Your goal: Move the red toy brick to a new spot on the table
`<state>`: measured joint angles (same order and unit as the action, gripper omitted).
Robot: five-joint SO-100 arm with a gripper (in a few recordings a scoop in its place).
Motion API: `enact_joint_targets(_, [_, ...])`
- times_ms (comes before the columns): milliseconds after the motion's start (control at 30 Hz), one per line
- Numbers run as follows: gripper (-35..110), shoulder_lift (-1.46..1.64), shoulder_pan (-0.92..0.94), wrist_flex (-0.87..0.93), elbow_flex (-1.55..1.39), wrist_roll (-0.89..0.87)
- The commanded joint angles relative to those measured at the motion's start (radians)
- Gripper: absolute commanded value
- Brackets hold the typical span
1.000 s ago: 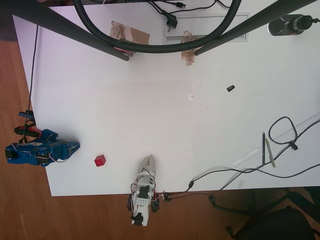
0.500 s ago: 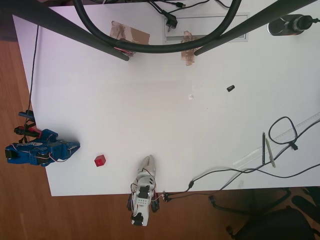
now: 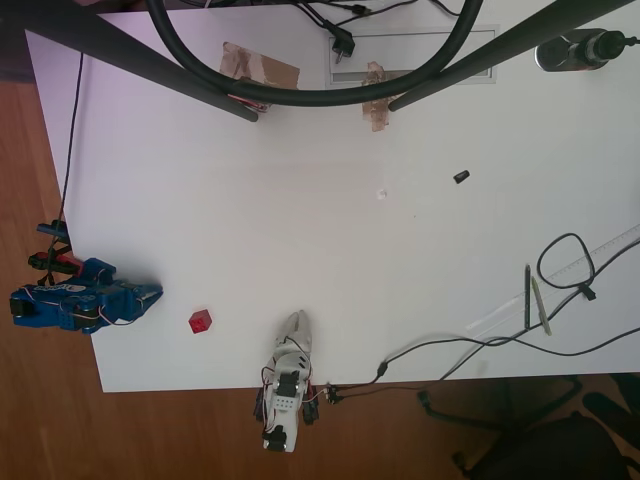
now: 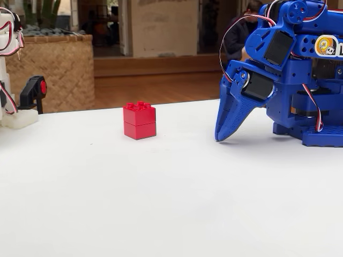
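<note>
Where the overhead view looks down on the white counter [image 3: 300, 230], I count one red toy brick [image 3: 200, 321] near the lower left edge, just right of my blue hand [image 3: 152, 293], and one small black piece [image 3: 461, 177] far off to the right. In the fixed view, the single brick [image 4: 139, 121] stands upright, apart from my hand [image 4: 222, 134], whose fingers are closed on nothing, tips down at the counter [image 4: 171, 203].
</note>
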<state>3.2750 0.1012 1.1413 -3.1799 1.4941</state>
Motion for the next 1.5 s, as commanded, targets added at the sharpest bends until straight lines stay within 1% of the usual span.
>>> enact_joint_targets(0, [0, -0.092, 0.008, -0.081, 0.083, 0.018])
enact_joint_targets(200, [1, -0.360, 0.015, -0.279, 0.293, 0.075])
enact_joint_targets(300, [5, -0.534, 0.031, -0.339, 0.433, 0.101])
enact_joint_targets(433, [12, -0.756, 0.064, -0.350, 0.658, 0.107])
enact_joint_targets(567, [21, -0.873, 0.106, -0.439, 0.775, 0.141])
enact_joint_targets(700, [29, -0.902, 0.150, -0.594, 0.764, 0.233])
enact_joint_targets(933, [37, -0.956, 0.236, -0.805, 0.676, 0.466])
enact_joint_targets(1133, [38, -0.999, 0.293, -0.870, 0.597, 0.604])
enact_joint_targets(1267, [38, -1.000, 0.321, -0.905, 0.517, 0.653])
enact_joint_targets(1467, [38, -1.043, 0.325, -1.028, 0.411, 0.661])
